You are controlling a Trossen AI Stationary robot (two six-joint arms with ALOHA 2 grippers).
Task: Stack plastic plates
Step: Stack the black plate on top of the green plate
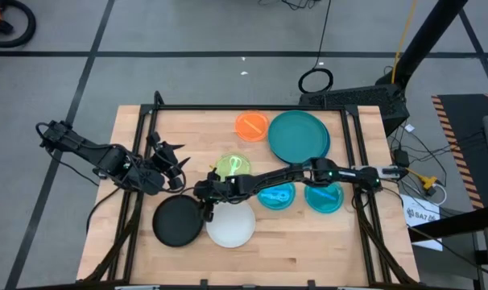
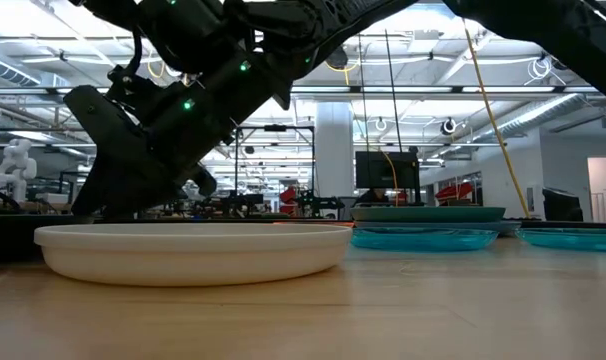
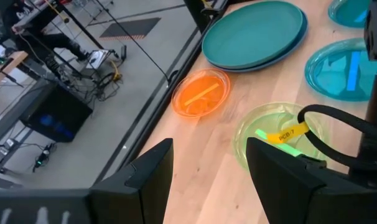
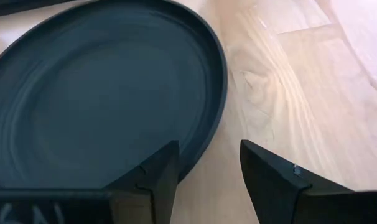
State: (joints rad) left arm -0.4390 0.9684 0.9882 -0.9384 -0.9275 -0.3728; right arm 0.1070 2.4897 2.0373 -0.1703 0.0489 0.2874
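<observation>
From where I stand, the left gripper (image 1: 173, 165) waits over the table's left side, its fingers (image 3: 152, 167) spread apart with nothing between them, pointing across toward the small plates. Just in front of it lies the black plate (image 1: 178, 221), flat on the wooden table (image 1: 308, 242) near the front edge. The right gripper (image 1: 205, 211) has reached all the way across to the gap between that black plate and the white plate (image 1: 231, 225), which sit touching or nearly so. Its wrist camera shows the two fingers (image 4: 157, 171) parted and empty, one over the black plate's (image 4: 95, 93) rim and the other over bare wood. Behind the white plate, partly under the right arm, sits the lime green plate (image 1: 233, 167). Farther back is the orange plate (image 1: 251, 126), just beside the dark teal plate (image 1: 297, 134), which rests on top of the blue plate (image 3: 300, 38), only a sliver of blue edge showing. Two cyan plates lie side by side under the right arm: one (image 1: 276, 196) near the white plate, the other (image 1: 324, 197) farther right.
</observation>
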